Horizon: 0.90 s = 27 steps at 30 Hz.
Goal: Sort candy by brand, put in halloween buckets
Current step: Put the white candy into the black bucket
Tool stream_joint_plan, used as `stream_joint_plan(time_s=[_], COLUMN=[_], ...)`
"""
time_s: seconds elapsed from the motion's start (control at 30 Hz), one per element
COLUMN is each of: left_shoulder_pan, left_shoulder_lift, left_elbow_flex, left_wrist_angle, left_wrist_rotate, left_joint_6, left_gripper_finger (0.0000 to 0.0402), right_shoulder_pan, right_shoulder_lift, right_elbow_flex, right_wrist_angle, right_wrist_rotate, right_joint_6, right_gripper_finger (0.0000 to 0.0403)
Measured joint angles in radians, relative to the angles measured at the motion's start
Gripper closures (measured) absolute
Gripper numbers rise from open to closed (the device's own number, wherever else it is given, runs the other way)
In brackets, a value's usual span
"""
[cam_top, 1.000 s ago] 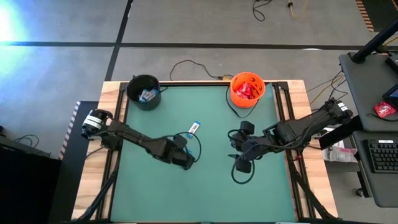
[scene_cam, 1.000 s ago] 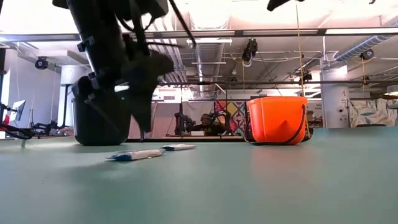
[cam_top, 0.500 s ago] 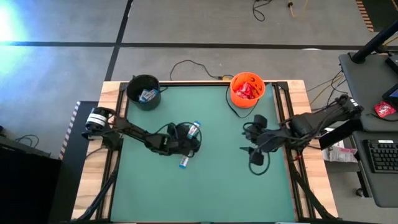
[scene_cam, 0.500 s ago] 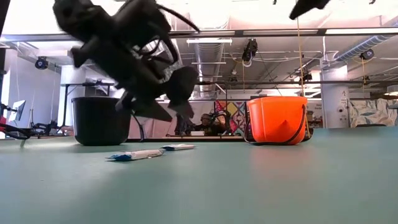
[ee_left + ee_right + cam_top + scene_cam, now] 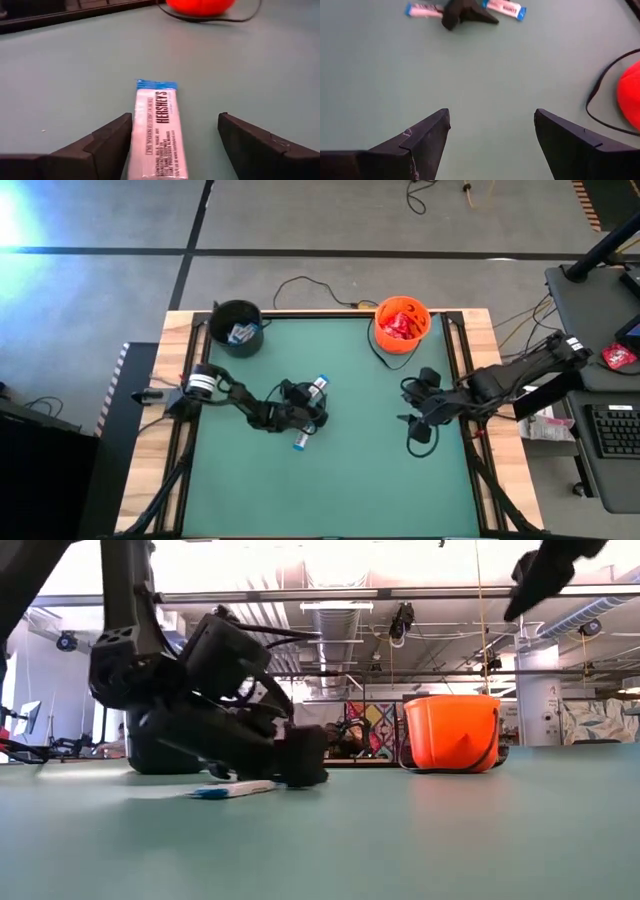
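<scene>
Down on the green table (image 5: 350,480), the left gripper (image 5: 175,135) has its fingers spread around a white-and-blue bar (image 5: 159,130), so next it should squeeze, lift, and carry it to the black bucket (image 5: 236,327), while the right gripper (image 5: 492,135) waits open near the orange bucket (image 5: 401,323).

Table (image 5: 340,480): green top, wooden edges.
Keyboard (image 5: 612,430): on a desk right of the table.
Cable (image 5: 300,283): on floor behind the table.

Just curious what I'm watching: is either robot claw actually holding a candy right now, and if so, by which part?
Nothing is held. The left gripper is open, its fingers either side of a white-and-blue bar on the table. The right gripper is open and empty.
</scene>
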<state>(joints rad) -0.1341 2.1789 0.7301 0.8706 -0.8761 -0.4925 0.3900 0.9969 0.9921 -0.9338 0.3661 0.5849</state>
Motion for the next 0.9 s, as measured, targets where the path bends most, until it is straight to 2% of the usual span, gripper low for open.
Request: stream_joint_plan(time_s=[0.1, 0.2, 0.3, 0.53, 0.67, 0.83, 0.9], left_shoulder_pan=[0.000, 0.000, 0.006, 0.026, 0.037, 0.038, 0.050], left_shoulder_lift=[0.046, 0.068, 0.071, 0.067, 0.063, 0.043, 0.000], left_elbow_flex=[0.027, 0.036, 0.032, 0.028, 0.022, 0.020, 0.010], left_wrist_angle=[-0.006, -0.002, -0.012, -0.077, -0.082, -0.090, -0.116], left_wrist_rotate=[-0.046, -0.071, -0.067, -0.071, -0.022, -0.013, 0.033], left_joint_6=[-0.046, -0.030, -0.032, -0.059, -0.064, -0.064, -0.024], left_gripper_finger=[0.0123, 0.0127, 0.0148, 0.0249, 0.0309, 0.0311, 0.0312], right_shoulder_pan=[0.000, 0.000, -0.001, -0.010, -0.025, -0.068, -0.087], right_shoulder_lift=[0.005, 0.008, 0.006, 0.007, 0.015, 0.045, 0.064], right_elbow_flex=[-0.045, -0.078, -0.091, -0.090, -0.060, -0.028, -0.002], right_wrist_angle=[0.039, 0.089, 0.123, 0.170, 0.184, 0.184, 0.185], right_wrist_rotate=[-0.006, -0.007, -0.007, -0.007, 0.004, 0.028, 0.028], right_joint_6=[0.003, -0.001, -0.025, -0.108, -0.120, -0.150, -0.146], right_gripper_finger=[0.0119, 0.0119, 0.0119, 0.0119, 0.0119, 0.0120, 0.0120])
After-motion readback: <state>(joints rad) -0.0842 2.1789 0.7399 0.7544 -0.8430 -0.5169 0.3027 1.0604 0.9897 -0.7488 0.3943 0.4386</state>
